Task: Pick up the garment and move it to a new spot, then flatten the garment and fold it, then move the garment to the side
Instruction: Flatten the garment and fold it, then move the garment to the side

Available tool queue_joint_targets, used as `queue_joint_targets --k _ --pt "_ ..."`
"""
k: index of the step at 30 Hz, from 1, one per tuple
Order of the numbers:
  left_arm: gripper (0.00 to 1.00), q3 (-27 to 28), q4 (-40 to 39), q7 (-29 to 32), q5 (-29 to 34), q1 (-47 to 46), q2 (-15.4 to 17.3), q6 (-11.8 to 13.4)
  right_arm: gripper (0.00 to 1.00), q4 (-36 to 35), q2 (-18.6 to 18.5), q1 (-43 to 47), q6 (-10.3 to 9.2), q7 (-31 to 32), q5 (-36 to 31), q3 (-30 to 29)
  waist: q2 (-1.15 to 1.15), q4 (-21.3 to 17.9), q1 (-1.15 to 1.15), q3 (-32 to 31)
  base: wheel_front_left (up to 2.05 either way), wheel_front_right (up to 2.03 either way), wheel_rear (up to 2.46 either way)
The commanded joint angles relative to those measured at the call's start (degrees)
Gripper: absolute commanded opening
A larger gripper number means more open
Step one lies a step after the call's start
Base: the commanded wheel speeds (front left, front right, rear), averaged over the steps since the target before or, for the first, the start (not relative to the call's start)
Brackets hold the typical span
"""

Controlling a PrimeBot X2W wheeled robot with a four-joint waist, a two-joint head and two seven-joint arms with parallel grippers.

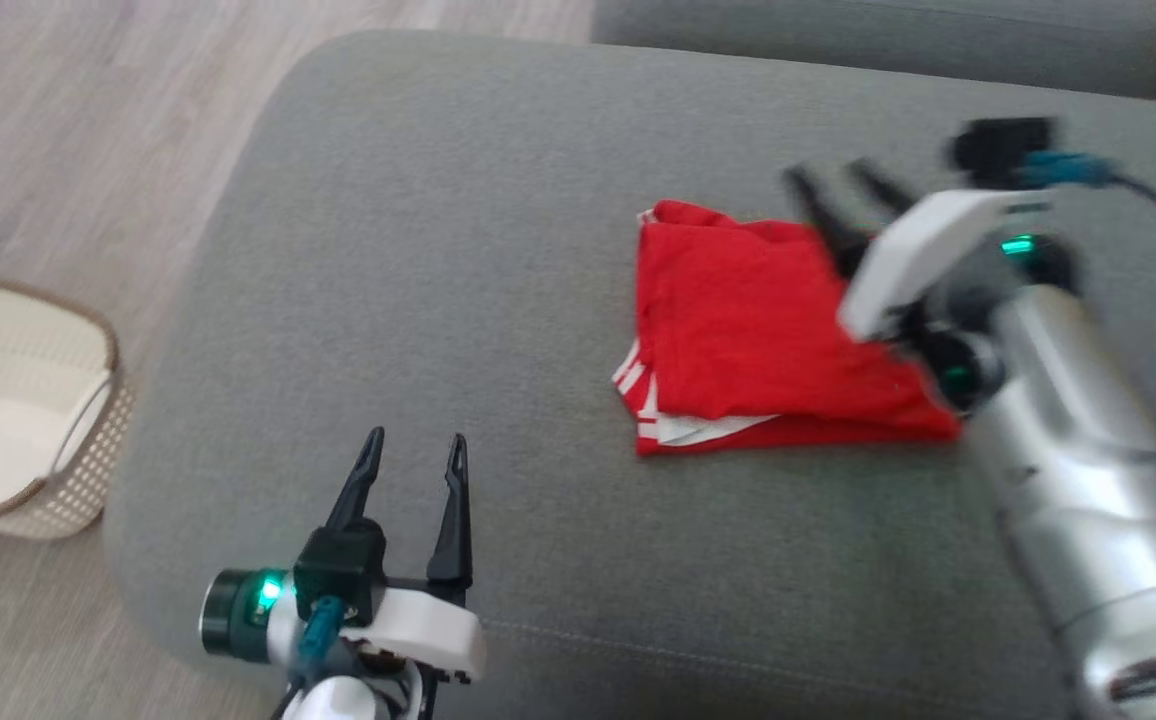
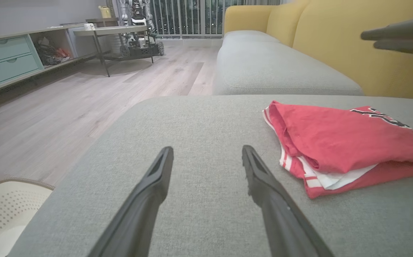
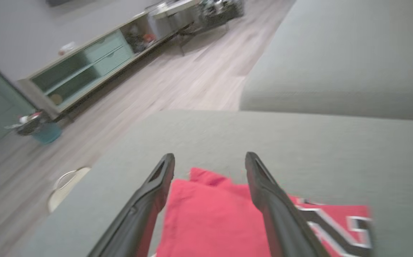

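Note:
The garment (image 1: 758, 340) is red with white trim, folded into a compact rectangle on the grey sofa cushion (image 1: 418, 250). It also lies at the right of the left wrist view as the garment (image 2: 342, 142), and under my right fingers as the garment (image 3: 210, 217). My right gripper (image 1: 833, 180) is open above the garment's far right corner, blurred, with nothing between its fingers. My left gripper (image 1: 415, 450) is open near the cushion's front left, well clear of the garment. Its fingers (image 2: 149, 192) hover over bare cushion.
A cream perforated basket (image 1: 18, 410) stands on the wooden floor left of the cushion. A second grey cushion (image 2: 270, 67) and a yellow backrest (image 2: 335, 39) lie beyond. A low cabinet (image 3: 81, 67) and a table (image 2: 110, 32) stand across the room.

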Motion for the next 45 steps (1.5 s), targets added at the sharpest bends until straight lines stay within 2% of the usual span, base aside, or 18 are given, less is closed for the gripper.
queue_joint_targets --k 1,7,11,14,18,21,23,33,45 --pt "1.00 2.00 -2.19 -0.70 -0.18 -1.18 -0.32 0.16 1.00 -2.38 -0.29 0.08 -0.02 -0.81 -0.71 -0.27 0.00 -0.86 0.00 -0.35 0.00 0.00 0.00" --pt "1.00 3.54 -2.72 -0.70 -1.19 -0.76 -0.35 -0.28 1.00 -10.72 -3.92 8.89 -0.02 -7.86 -8.01 -5.18 0.00 -3.50 0.00 -1.11 0.00 0.00 0.00" --pt "1.00 4.09 -2.98 -0.70 -0.64 -0.65 -0.21 -0.72 1.00 -17.26 -4.39 17.85 -0.02 -14.22 -7.40 -4.60 0.00 -4.98 0.00 -1.98 0.00 0.00 0.00" --pt "1.00 4.66 -3.45 -0.70 -0.17 -0.04 -0.22 -0.61 1.00 -20.54 -5.03 24.60 -0.02 -19.02 -9.44 -4.64 0.00 -6.24 0.00 -2.73 0.00 0.00 0.00" --pt "1.00 5.00 -5.01 -0.70 -0.13 0.72 -0.22 -2.14 1.00 -25.74 -2.25 31.65 -0.02 -21.00 -15.29 -7.78 0.00 -7.97 0.00 -3.28 0.00 0.00 0.00" --pt "1.00 5.68 -6.47 -0.70 0.59 1.53 -0.22 -2.55 1.00 -33.22 1.45 36.04 -0.02 -21.07 -19.51 -11.58 0.00 -9.04 0.00 -3.61 0.00 0.00 0.00" --pt "1.00 6.15 -6.99 -0.70 1.13 2.06 -0.23 -2.49 1.00 -35.78 2.75 38.71 -0.02 -21.08 -21.14 -12.05 0.00 -9.60 0.00 -3.82 0.00 0.00 0.00" --pt "1.00 7.29 -5.83 -0.70 2.85 4.06 -0.31 -2.22 1.00 -36.95 3.96 41.94 -0.02 -21.09 -22.99 -11.19 0.00 -10.98 0.00 -6.01 0.00 0.00 0.00" --pt "1.00 7.87 -4.29 -0.70 3.34 4.51 -0.37 -2.47 1.00 -36.18 4.01 42.62 -0.02 -21.10 -22.00 -10.89 0.00 -10.21 0.00 -6.92 0.00 0.00 0.00"
